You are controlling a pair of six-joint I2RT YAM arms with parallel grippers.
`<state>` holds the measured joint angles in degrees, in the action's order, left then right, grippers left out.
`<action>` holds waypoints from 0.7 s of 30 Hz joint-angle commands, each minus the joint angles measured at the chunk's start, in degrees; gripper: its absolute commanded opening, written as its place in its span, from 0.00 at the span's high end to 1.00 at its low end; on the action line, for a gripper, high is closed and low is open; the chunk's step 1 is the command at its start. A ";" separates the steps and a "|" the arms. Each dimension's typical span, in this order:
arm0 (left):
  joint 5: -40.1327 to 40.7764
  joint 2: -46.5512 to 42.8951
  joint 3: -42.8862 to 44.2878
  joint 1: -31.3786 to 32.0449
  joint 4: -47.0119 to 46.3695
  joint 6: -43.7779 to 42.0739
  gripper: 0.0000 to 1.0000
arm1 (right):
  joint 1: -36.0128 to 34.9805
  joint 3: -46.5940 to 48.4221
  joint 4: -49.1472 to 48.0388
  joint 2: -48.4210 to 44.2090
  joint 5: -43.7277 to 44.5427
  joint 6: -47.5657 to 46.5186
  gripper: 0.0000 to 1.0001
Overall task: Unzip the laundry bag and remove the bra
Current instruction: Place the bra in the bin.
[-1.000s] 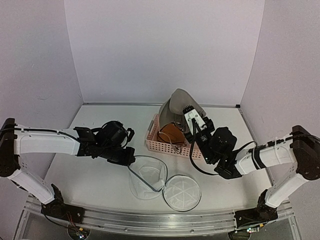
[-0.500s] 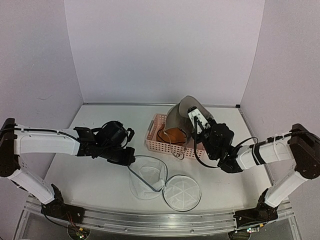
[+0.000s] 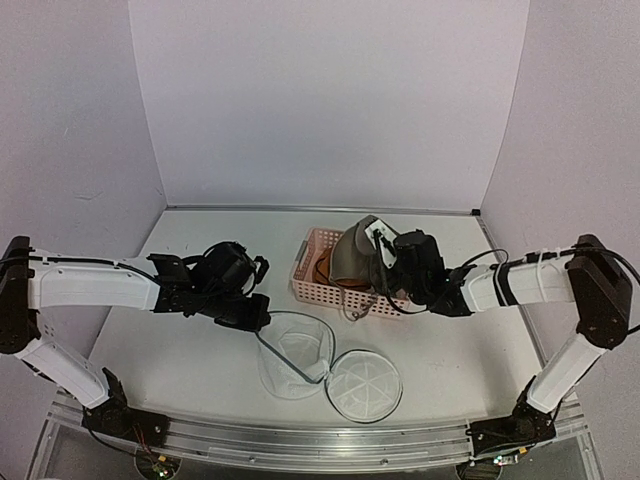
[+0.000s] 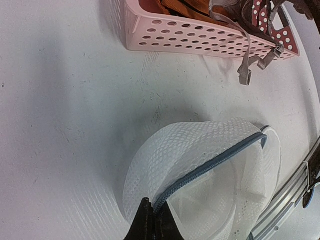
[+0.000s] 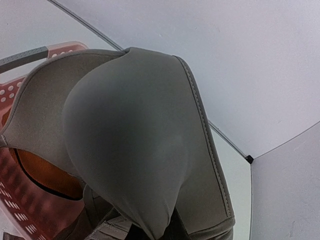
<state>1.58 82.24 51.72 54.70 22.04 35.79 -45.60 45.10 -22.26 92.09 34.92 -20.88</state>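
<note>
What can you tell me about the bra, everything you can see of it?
The bra is padded, smooth grey-taupe fabric outside with stitched edges. It stands half upright, one cup raised, lower part down in the pink basket, where the right gripper holds it. A grey strap with a buckle hangs over the basket's near wall. It is apart from the laundry bag.

Right wrist: bra fills the frame

Grey padded cup of the bra [image 5: 135,145] bulges toward the lens, stitched edge running down its right side. A separate orange item shows at lower left, in the pink perforated basket [image 5: 70,47]. White wall [image 5: 200,50] behind; a sliver of desk [image 5: 231,170] at right.
</note>
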 commanded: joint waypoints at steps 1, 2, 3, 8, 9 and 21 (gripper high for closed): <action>-0.13 -1.55 1.14 -0.29 -0.63 -1.05 1.00 | 1.71 7.86 11.15 1.73 -3.22 4.63 0.98; -0.17 -1.62 1.17 -0.29 -0.66 -1.07 1.00 | 2.07 9.52 13.20 2.42 -4.07 4.93 0.96; -0.24 -1.68 1.22 -0.29 -0.64 -1.07 1.00 | 2.50 11.23 15.33 3.28 -4.80 5.42 0.93; -0.13 -2.37 0.89 -0.29 -0.51 -1.07 1.00 | 4.15 17.12 23.98 6.88 -9.89 7.20 0.83; -0.16 -2.50 0.70 -0.29 -0.53 -1.03 1.00 | 4.27 17.99 25.20 7.40 -11.02 7.25 0.82; -0.35 -3.38 -0.13 -0.29 -0.53 -0.99 1.00 | 5.26 27.79 37.81 10.64 -20.84 8.93 0.54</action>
<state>1.45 81.36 51.70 54.70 22.04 35.77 -40.73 68.99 12.21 103.46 17.89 -13.54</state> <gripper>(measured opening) 0.023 0.428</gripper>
